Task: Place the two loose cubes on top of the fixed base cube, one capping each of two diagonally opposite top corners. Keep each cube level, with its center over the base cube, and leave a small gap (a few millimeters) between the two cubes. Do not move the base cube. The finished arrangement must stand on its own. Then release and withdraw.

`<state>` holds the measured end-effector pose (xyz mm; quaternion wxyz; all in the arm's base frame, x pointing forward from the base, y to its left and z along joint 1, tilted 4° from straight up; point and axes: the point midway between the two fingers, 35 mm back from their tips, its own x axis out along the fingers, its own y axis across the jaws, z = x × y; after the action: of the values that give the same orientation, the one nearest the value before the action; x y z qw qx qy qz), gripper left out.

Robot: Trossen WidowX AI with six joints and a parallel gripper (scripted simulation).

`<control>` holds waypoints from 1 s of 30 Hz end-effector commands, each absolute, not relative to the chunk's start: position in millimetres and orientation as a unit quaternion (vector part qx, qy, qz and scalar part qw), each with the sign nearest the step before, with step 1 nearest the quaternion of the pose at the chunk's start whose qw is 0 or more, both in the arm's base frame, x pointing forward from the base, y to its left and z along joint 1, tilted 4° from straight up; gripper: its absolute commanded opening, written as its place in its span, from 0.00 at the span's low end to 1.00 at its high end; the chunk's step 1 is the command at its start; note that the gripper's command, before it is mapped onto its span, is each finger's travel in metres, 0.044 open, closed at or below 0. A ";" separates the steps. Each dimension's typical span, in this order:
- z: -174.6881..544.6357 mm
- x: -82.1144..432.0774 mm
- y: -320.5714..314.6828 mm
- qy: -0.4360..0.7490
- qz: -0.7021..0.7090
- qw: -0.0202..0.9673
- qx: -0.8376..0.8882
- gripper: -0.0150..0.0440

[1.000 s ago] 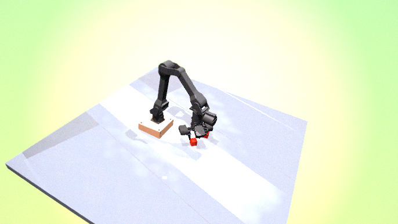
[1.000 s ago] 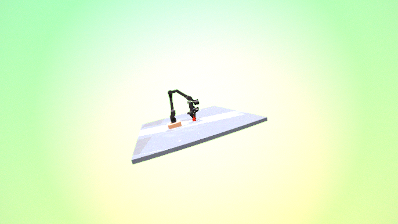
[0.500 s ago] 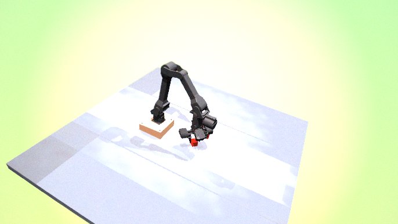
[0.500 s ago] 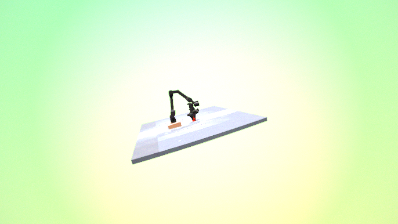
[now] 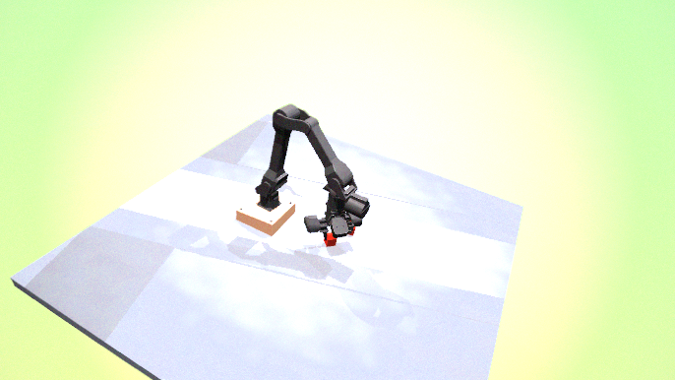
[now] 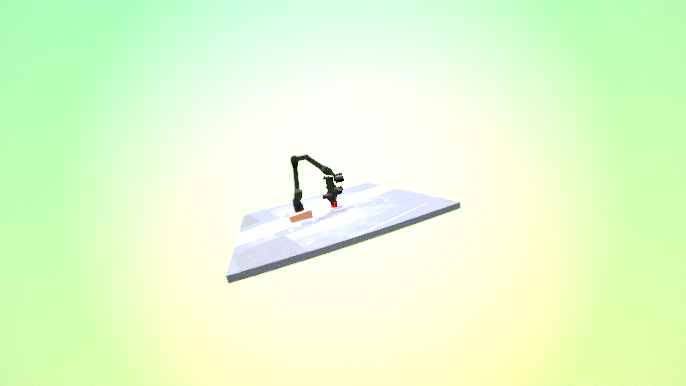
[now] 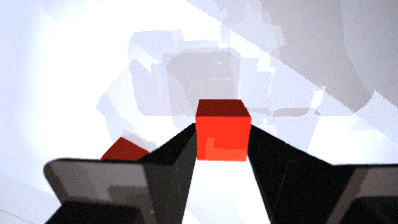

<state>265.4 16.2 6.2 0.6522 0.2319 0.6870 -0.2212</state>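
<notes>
My gripper (image 5: 330, 237) (image 6: 334, 203) (image 7: 220, 128) points down and is shut on a red loose cube (image 5: 330, 239) (image 6: 334, 205) (image 7: 223, 137). In the wrist view this cube sits upright and square between the two fingertips. It is low, at or just above the table; I cannot tell whether it touches. More red (image 5: 351, 231) shows behind the gripper in the top view, at the base cube's place. In the wrist view a dark red cube (image 7: 122, 150) peeks out beside the left finger. The gripper hides most of it, so I cannot tell whether a cube rests on the base cube.
The arm stands on an orange-brown block (image 5: 254, 222) (image 6: 301, 216), left of the cubes in the top and exterior views. The table (image 5: 443, 335) (image 6: 280, 250) carries bright patches and shadows. Its edges lie well away from the cubes.
</notes>
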 end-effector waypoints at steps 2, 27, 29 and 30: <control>21.8 269.0 15.5 0.684 -0.221 0.656 0.232 0.43; 101.3 268.0 13.9 0.684 -0.221 0.656 0.232 0.43; 103.5 267.6 13.8 0.684 -0.221 0.656 0.232 0.43; 103.4 267.8 14.2 0.684 -0.221 0.656 0.231 0.43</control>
<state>269.1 14.6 98.6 0.6538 0.2348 0.6841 -0.2222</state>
